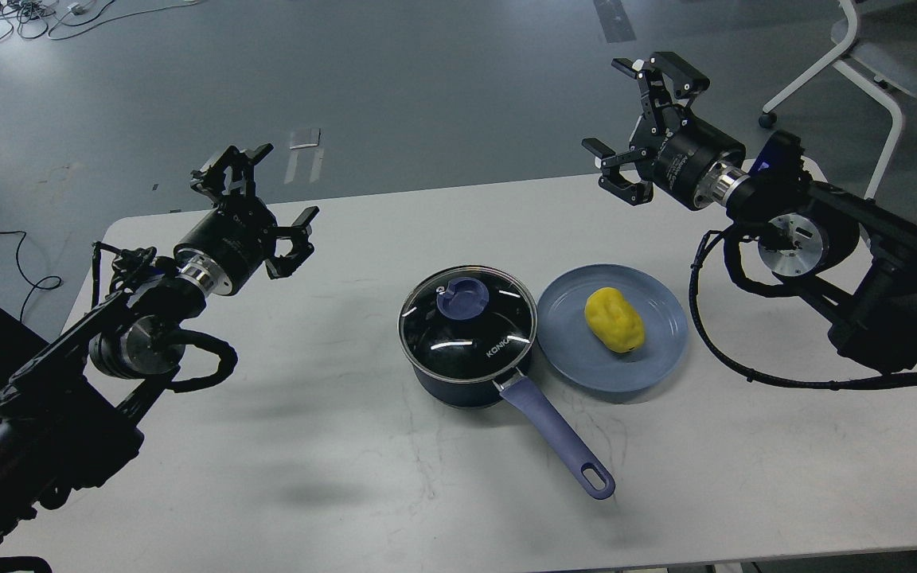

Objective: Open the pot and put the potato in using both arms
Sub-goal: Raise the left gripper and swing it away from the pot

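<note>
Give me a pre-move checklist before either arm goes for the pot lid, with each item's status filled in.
1. Lid seated on the pot: ok, the glass lid covers the mouth, so it must come off first.
2. Lid knob free to grasp: ok, nothing over it.
3. Potato reachable: ok, it lies alone on the blue plate, right of the pot.
4. Left end effector ready: ok, open, empty, raised left of the pot.
5. Right end effector ready: ok, open, empty, raised beyond the plate.
6. Pot handle clear: ok, it points toward the near edge of the table.
</note>
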Robot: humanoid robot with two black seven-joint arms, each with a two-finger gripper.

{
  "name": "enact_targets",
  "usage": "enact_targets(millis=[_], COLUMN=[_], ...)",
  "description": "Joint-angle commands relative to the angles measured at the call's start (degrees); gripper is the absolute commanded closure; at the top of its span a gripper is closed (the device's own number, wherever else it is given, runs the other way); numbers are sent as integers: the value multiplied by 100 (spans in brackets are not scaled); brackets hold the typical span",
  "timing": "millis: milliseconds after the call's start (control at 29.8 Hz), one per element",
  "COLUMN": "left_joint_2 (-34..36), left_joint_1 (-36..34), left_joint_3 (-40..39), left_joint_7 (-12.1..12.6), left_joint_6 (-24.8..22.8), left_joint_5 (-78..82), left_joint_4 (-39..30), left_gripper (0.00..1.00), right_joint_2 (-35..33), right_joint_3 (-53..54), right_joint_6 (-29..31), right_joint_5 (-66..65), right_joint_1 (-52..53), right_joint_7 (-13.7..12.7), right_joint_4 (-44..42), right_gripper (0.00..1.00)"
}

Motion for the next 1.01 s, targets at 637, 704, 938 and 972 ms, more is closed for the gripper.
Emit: enact_targets(millis=[637, 704, 938, 972], left_joint_2=[2, 2, -24, -24], left_joint_1=[-11, -11, -11, -20], left_joint_3=[-271, -288, -367, -368], left_joint_7=[175, 175, 254, 254], left_joint_6=[-175, -166, -149, -149], left_joint_5=[-133, -141, -326, -326], left_joint_4=[-18, -18, -18, -18], left_gripper=[2, 2, 2, 2], right_joint_2=[49, 49, 31, 22], right_joint_3=[129, 59, 58, 49], right_joint_6=[-24, -24, -33, -33], right_joint_5=[211, 211, 211, 202], right_joint_1=[-28, -19, -28, -28], right_joint_7=[2, 2, 2, 2], right_joint_4=[-20, -20, -29, -29], right_gripper=[0, 0, 0, 0])
